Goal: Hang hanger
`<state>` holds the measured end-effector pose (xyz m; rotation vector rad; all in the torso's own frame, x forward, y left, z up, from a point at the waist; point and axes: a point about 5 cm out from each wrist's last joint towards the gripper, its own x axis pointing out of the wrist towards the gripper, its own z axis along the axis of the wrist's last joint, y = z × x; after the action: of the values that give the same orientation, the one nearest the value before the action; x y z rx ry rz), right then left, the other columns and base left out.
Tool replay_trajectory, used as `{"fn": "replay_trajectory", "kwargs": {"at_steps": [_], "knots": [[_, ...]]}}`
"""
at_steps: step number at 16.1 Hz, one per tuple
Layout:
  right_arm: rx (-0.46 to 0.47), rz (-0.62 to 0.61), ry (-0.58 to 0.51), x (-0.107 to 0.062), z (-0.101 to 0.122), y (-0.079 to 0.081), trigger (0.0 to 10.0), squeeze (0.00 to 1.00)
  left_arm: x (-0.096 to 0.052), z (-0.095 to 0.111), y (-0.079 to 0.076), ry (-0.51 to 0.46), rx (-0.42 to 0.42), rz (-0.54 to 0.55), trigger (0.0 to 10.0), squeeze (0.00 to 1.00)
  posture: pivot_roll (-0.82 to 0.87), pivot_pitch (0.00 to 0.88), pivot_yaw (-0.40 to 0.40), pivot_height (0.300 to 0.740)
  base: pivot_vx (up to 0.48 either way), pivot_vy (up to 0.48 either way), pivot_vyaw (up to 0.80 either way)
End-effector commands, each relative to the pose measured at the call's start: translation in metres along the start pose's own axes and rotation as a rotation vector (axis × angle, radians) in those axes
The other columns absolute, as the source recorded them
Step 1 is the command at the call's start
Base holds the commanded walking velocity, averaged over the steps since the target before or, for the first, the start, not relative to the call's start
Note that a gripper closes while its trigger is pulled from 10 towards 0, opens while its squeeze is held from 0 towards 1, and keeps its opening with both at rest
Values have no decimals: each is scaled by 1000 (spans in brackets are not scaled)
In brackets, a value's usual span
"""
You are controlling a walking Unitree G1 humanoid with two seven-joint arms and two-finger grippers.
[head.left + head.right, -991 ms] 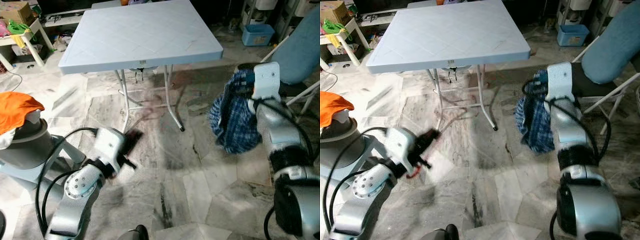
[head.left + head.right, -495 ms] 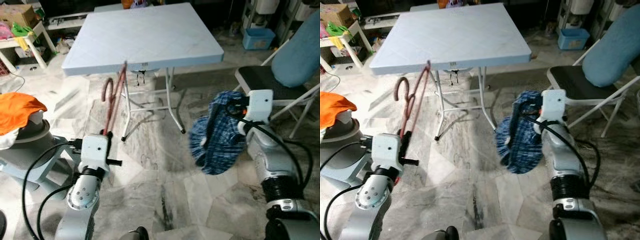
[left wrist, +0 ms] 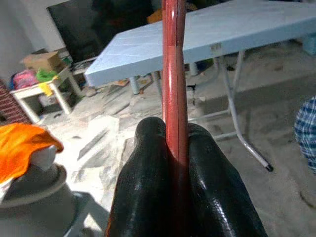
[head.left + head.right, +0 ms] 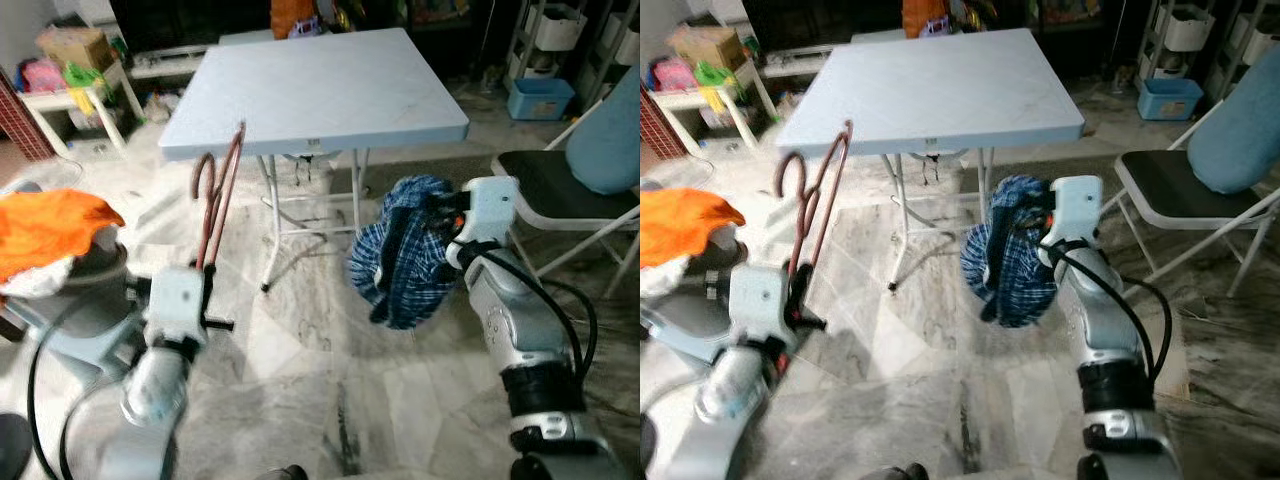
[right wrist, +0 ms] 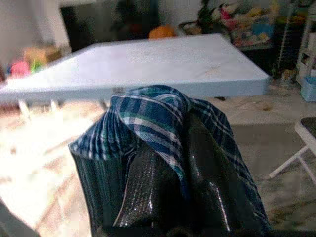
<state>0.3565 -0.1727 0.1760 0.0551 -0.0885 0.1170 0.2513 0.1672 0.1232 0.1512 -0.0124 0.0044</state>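
Note:
A red-brown hanger (image 4: 216,195) stands upright in front of my left side, its hook (image 4: 790,172) at the top. My left gripper (image 3: 175,148) is shut on the hanger's lower bar, and the black fingers (image 3: 148,168) pinch it from both sides. A blue plaid shirt (image 4: 398,250) hangs bunched in the air at the middle right, just in front of the table's legs. My right gripper (image 5: 177,168) is shut on the shirt, whose cloth drapes over the fingers (image 5: 145,187). Shirt and hanger are well apart.
A light blue folding table (image 4: 330,85) stands straight ahead. A folding chair (image 4: 545,180) with a blue cushion (image 4: 610,140) is at the right. At the left, an orange cloth (image 4: 50,225) lies on a grey bin (image 4: 85,290). Marble floor lies between.
My left arm turned the hanger upright. My right gripper carried the shirt towards the middle. The camera has shifted, showing more of the room beyond the table.

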Motion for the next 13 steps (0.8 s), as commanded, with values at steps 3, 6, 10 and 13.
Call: {"fn": "replay_trajectory", "kwargs": {"at_steps": [3,6,10,13], "knots": [[13,-77,-61,-10,1,-8,10000,0,-2,11,22,-13,-3,109,10000,0,41,0,213,740,0,0,0],[44,-116,-44,-22,-12,-6,10000,0,9,18,32,-14,88,-33,10000,0,21,0,244,740,0,0,0],[46,-86,-32,-28,-13,0,10000,0,18,18,11,-48,31,-49,10000,0,-15,0,169,740,0,0,0],[37,4,-83,-25,3,11,10000,0,14,18,7,-63,-46,35,10000,0,-31,0,128,740,0,0,0]]}}
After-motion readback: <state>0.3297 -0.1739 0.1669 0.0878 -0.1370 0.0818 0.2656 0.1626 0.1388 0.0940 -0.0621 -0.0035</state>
